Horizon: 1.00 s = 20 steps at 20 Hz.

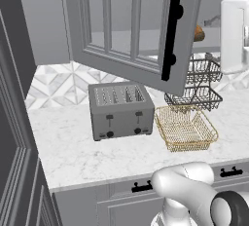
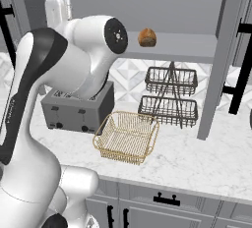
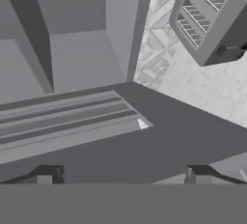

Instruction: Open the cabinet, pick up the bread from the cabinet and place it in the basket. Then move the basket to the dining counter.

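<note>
My claw [image 3: 120,175] hangs released beside the open cabinet door [image 3: 72,121]; the toaster [image 3: 212,15] sits far below it on the table [image 3: 212,90].

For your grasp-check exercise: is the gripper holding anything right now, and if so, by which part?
Nothing is held. The gripper is open with nothing between its fingertips, beside the cabinet door. The bread sits on the cabinet shelf.

Cabinet [image 1: 131,30] grey, recessed-panel door swung open, long black bar handle; its door edge lies just ahead of the wide-apart jaws. Bread [image 2: 146,37], small golden-brown roll, on the grey shelf. Basket [image 2: 127,137] golden wire mesh, empty, on marble worktop below.
</note>
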### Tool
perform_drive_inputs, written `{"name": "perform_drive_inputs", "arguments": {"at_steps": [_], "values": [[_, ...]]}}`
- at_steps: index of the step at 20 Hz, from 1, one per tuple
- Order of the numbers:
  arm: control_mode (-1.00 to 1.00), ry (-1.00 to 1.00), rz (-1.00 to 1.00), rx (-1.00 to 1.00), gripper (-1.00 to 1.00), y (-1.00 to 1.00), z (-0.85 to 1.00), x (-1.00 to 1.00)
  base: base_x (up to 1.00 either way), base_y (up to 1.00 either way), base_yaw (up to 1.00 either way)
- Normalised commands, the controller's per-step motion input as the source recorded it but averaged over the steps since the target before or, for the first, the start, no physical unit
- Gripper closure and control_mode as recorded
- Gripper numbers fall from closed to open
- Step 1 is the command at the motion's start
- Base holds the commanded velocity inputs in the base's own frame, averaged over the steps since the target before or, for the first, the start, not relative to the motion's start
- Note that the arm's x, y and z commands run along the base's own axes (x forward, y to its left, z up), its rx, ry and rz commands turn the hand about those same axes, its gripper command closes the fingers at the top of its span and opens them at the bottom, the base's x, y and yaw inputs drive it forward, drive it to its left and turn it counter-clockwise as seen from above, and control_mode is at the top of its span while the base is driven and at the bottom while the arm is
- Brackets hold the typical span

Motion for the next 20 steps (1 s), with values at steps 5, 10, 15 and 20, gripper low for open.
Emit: {"name": "perform_drive_inputs", "arguments": {"at_steps": [5, 10, 15, 20], "values": [[-1.00, 0.08, 0.18, 0.04, -1.00, 0.63, -0.19, 0.02, 0.00, 0.00, 0.00], [-1.00, 0.11, 0.26, 0.00, -1.00, 0.75, -0.02, 0.00, 0.00, 0.00, 0.00], [-1.00, 0.07, 0.38, 0.03, -1.00, 0.90, -0.03, -0.35, 0.00, 0.00, 0.00], [-1.00, 0.03, 0.39, 0.04, -1.00, 1.00, -0.33, -0.45, 0.00, 0.00, 0.00]]}}
